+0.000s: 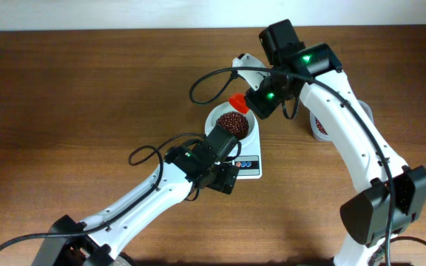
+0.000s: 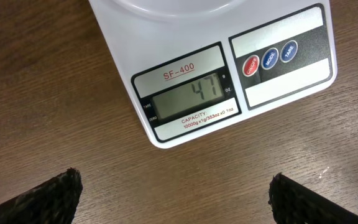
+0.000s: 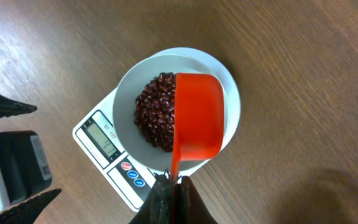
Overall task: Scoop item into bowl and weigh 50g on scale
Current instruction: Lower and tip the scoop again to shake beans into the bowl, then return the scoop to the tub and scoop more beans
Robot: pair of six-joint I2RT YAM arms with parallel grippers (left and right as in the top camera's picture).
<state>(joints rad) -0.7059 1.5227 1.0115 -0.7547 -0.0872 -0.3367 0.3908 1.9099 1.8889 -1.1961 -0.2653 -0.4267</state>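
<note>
The white bowl (image 3: 124, 99) stands on the white scale (image 2: 278, 84) and holds a heap of dark red-brown beans (image 3: 155, 111); the beans also show in the overhead view (image 1: 231, 123). The scale's display (image 2: 188, 94) reads 47. My right gripper (image 3: 174, 182) is shut on the handle of an orange-red scoop (image 3: 197, 118), held tipped over the bowl's right half. My left gripper (image 2: 176, 190) is open and empty over bare wood just in front of the scale. In the overhead view the left gripper (image 1: 224, 140) partly covers the scale (image 1: 250, 167).
A clear container with red beans (image 1: 321, 127) stands right of the scale, mostly hidden behind my right arm. Brown wooden table (image 1: 87, 96) all around. My left gripper's body shows at the left edge of the right wrist view (image 3: 11, 162).
</note>
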